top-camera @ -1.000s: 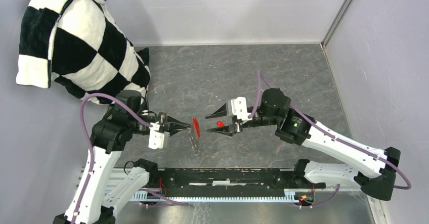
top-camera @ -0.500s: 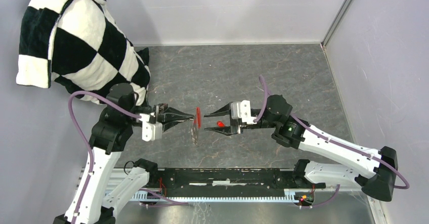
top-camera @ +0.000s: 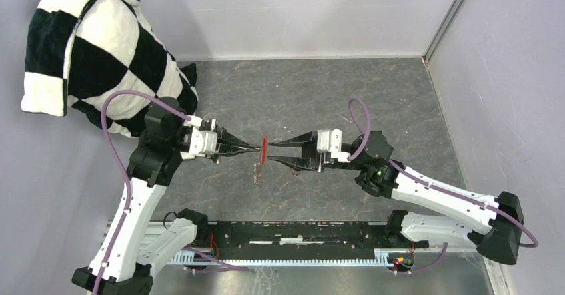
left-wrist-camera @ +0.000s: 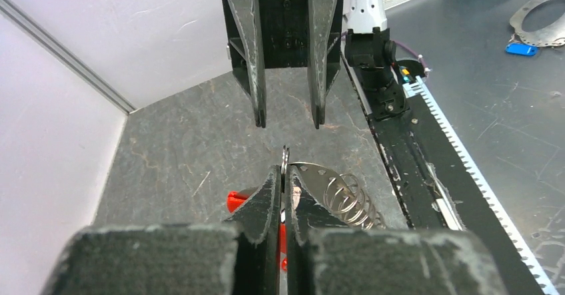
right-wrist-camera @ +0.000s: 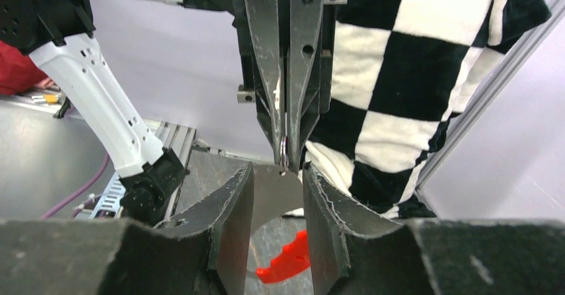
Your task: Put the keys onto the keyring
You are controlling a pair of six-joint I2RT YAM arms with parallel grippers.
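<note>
Within left gripper [left-wrist-camera: 283, 178], keyring [left-wrist-camera: 285, 156]

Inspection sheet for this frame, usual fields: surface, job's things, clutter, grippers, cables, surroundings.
Surface: dark marbled mat, faint scratches.
Job's things: keyring held in mid-air; red fob on it; silvery plate and coil hanging beside; keys cannot be picked out.
Clutter: checkered cloth, back left corner.
Grippers: left gripper shut on the keyring; right gripper open, tips facing the ring, nothing between them.
Cables: purple cable looped off the left arm, second loop off the right; no snag seen.
Surroundings: pale walls; toothed rail at the near edge.
</note>
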